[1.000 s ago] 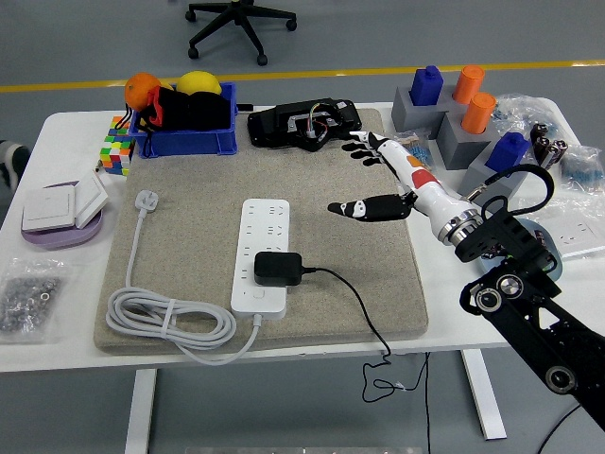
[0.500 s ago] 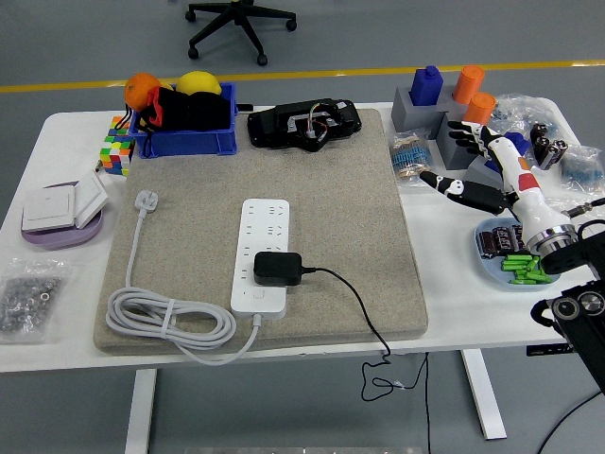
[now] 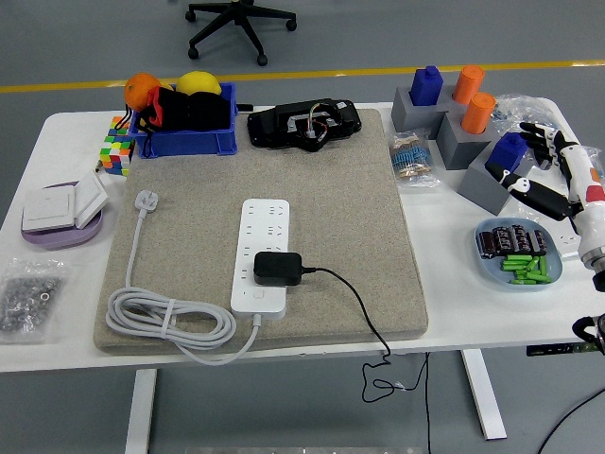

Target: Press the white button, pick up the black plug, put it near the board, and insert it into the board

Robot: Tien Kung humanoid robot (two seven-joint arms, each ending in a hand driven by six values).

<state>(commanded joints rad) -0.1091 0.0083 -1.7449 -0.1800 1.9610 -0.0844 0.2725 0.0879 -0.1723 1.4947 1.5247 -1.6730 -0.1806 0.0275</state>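
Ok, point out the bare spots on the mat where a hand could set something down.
Widest free patch: the mat right of the power strip, above the black plug and its cable. A narrower strip lies between the power strip and the white plug. Crowded: the coiled white cord at front left, and the blue bin along the far edge.

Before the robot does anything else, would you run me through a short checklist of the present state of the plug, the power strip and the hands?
1. Black plug seated on the white power strip: ok.
2. Plug cable trails off the mat's near edge, free of other objects: ok.
3. Right robot hand open, holding nothing, at the right table edge beside the blue dish: ok.
4. Left robot hand in view: not ok, not visible.
5. White button on the strip's near end pressed: cannot tell.
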